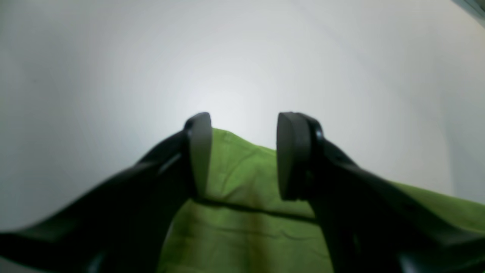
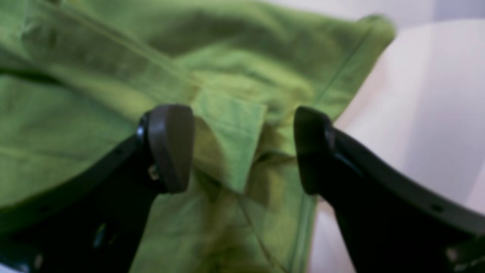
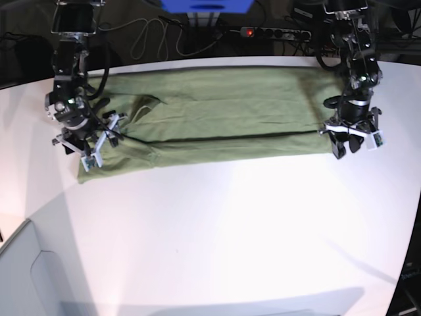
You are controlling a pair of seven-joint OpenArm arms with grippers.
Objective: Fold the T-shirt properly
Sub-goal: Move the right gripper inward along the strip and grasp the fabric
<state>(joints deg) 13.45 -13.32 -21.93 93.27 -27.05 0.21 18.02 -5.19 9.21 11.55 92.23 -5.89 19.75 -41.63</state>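
The olive-green T-shirt [image 3: 217, 122] lies as a long band across the far half of the white table, with a dark fold line running along its length. My left gripper [image 3: 350, 146] stands at the shirt's right end. It is open, its jaws either side of the cloth's corner [image 1: 242, 167] without pinching it. At the shirt's left end my right gripper [image 3: 85, 153] is open too. A small folded flap of cloth [image 2: 231, 136] sits between its fingers [image 2: 170, 148], touching neither pad.
The white table [image 3: 230, 230] stretches toward the near side. A power strip [image 3: 273, 31] and loose cables [image 3: 151, 39] lie behind the table's back edge, next to a blue box [image 3: 207, 5]. The table's left edge drops off at the lower left [image 3: 20, 224].
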